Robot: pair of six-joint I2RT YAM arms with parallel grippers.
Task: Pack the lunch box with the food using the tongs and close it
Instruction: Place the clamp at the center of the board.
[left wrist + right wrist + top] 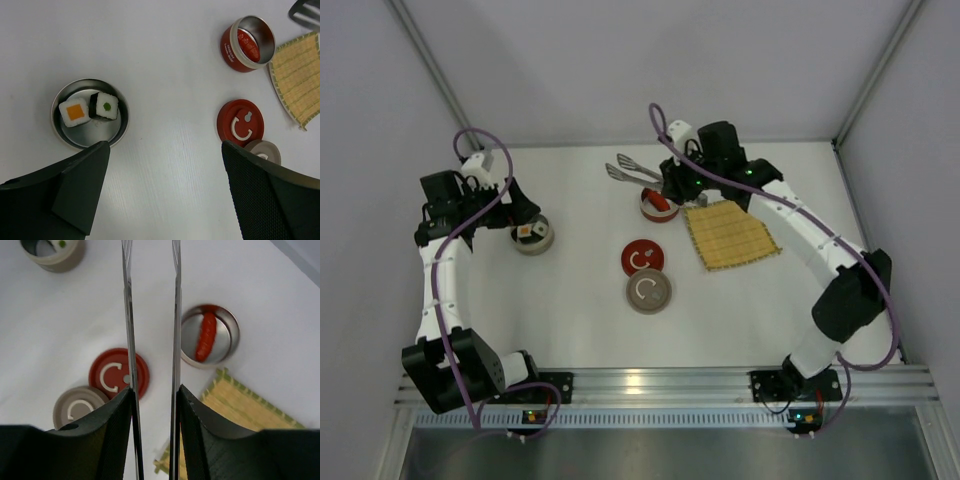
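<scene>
The lunch box shows as two round tins. The beige tin holds two sushi rolls, one with an orange centre and one with a green centre. A red sausage piece lies in the red tin. My right gripper is shut on the silver tongs, whose arms stand apart above the table left of the red tin. My left gripper hangs open beside the beige tin, nothing between its fingers.
A red lid and a beige lid lie side by side mid-table. The yellow bamboo mat lies right of the red tin. White walls enclose the table.
</scene>
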